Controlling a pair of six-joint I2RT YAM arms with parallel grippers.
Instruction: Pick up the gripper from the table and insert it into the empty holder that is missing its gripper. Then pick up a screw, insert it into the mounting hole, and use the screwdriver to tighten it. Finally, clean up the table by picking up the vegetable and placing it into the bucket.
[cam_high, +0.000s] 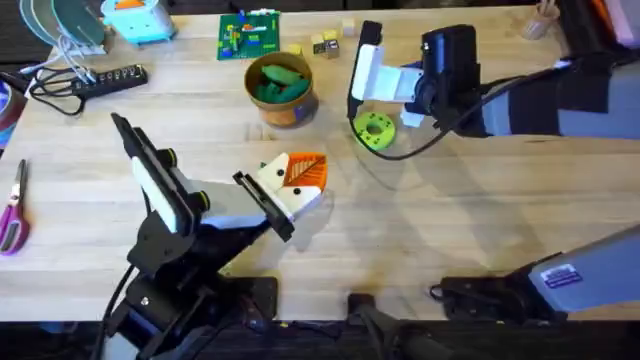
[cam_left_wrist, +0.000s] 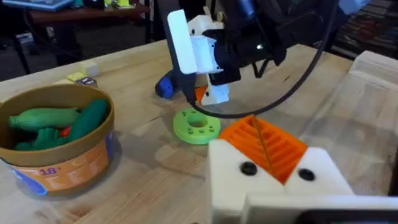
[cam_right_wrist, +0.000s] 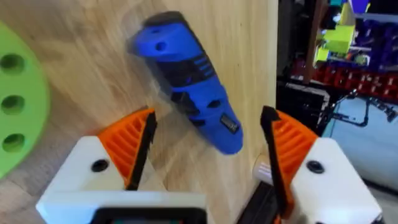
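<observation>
Landmark: the bucket (cam_high: 281, 90), standing on the tabletop (cam_high: 480, 220) toward its far side; it holds green toy vegetables (cam_left_wrist: 56, 124), and I cannot tell which of them is the slim knobbly one.

Right pincer (cam_right_wrist: 208, 134): fingers spread wide, white with orange ribbed pads (cam_right_wrist: 127, 143); nothing is clamped between them; the screwdriver (cam_right_wrist: 189, 81) lies on the wood in the gap ahead of the pads, body slanted, touching neither pad as far as can be seen. In the overhead view this pincer (cam_high: 368, 85) sits to the right of the bucket, pointed down at the tabletop; from the left wrist view the blue end of the screwdriver (cam_left_wrist: 165, 87) shows just behind it.

Green disc (cam_high: 375, 130): flat on the tabletop, right of the bucket and nearer the robot, just beside the right pincer.

Left pincer (cam_high: 295, 180): nearer the robot than the bucket, raised well above the tabletop; its white fingers and orange pad (cam_left_wrist: 267, 146) face the disc; it is closed, and nothing can be seen between its fingers.

Scissors (cam_high: 14, 210): far left of the bucket, at the tabletop's edge.
</observation>
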